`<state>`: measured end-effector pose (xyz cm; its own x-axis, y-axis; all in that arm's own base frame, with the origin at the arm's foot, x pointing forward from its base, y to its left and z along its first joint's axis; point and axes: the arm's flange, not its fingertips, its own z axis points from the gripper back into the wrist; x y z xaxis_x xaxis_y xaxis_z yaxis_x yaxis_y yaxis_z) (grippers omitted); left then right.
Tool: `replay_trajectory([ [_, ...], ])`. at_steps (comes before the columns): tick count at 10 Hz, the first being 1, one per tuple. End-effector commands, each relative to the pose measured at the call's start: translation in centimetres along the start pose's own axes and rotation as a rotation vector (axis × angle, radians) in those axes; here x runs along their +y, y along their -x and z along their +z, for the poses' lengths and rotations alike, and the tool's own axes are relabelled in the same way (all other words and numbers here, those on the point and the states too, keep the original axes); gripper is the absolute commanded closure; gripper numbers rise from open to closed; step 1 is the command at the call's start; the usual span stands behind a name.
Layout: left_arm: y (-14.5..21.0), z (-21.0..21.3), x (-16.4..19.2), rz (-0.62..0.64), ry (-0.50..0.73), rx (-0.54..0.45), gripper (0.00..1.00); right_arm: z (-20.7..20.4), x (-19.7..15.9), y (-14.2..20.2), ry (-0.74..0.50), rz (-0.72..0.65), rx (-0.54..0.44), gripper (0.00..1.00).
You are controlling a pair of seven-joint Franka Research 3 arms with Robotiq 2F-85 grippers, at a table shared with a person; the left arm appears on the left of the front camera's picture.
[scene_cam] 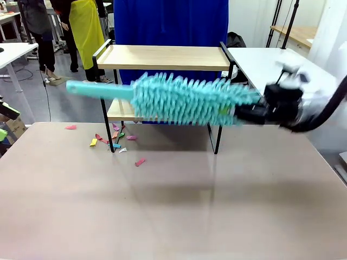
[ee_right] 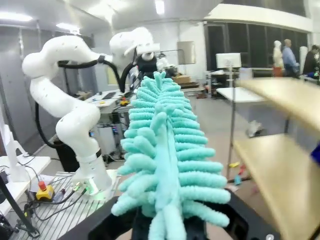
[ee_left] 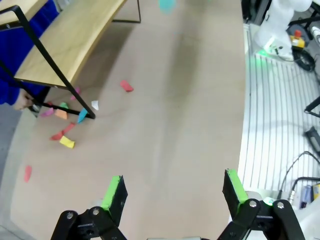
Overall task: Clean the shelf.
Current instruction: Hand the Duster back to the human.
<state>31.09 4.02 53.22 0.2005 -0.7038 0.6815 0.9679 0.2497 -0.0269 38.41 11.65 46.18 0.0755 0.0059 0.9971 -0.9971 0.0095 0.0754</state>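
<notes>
The shelf [scene_cam: 162,57] stands at the far middle of the table, with two light wood boards in a thin black frame. My right gripper [scene_cam: 259,112] comes in from the right, shut on the fluffy end of a teal duster [scene_cam: 184,100]. The duster lies level and blurred in front of the shelf and hides much of the lower board. In the right wrist view the duster [ee_right: 160,150] rises from the gripper [ee_right: 170,227], with the shelf boards [ee_right: 285,175] off to its right. My left gripper [ee_left: 173,192] hangs open over bare table, holding nothing.
Several coloured paper scraps [scene_cam: 116,138] lie on the table by the shelf's left leg, and they show again as scraps [ee_left: 67,141] in the left wrist view. The near half of the brown table [scene_cam: 173,211] is bare. A white table [scene_cam: 271,65] stands behind on the right.
</notes>
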Motion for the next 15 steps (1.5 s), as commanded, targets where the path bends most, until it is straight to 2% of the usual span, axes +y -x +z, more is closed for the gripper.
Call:
replay_trajectory([
  [1, 0.1, 0.1, 0.1, -0.022, 0.008, -0.020, 0.00, 0.7, 1.6, -7.1, 0.121, 0.026, 0.024, 0.84],
  [2, 0.1, 0.1, 0.1, -0.022, 0.008, -0.020, 0.00, 1.4, 1.7, -10.0, 0.188, 0.034, 0.011, 0.84],
  [4, 0.1, 0.1, 0.1, -0.022, 0.008, -0.020, 0.00, 3.0, 0.2, -13.5, 0.352, 0.008, -0.028, 0.84],
  [7, 0.1, 0.1, 0.1, -0.022, 0.008, -0.020, 0.00, 7.2, -1.4, -15.0, 0.658, 0.012, -0.085, 0.84],
  [11, 0.1, 0.1, 0.1, -0.022, 0.008, -0.020, 0.00, 16.3, -1.2, -13.6, 1.117, -0.023, -0.167, 0.84],
  [13, 0.1, 0.1, 0.1, -0.022, 0.008, -0.020, 0.00, 19.1, -0.6, -11.9, 1.242, -0.036, -0.151, 0.84],
  [15, 0.1, 0.1, 0.1, -0.022, 0.008, -0.020, 0.00, 20.7, -0.6, -8.4, 1.291, -0.082, -0.109, 0.84],
])
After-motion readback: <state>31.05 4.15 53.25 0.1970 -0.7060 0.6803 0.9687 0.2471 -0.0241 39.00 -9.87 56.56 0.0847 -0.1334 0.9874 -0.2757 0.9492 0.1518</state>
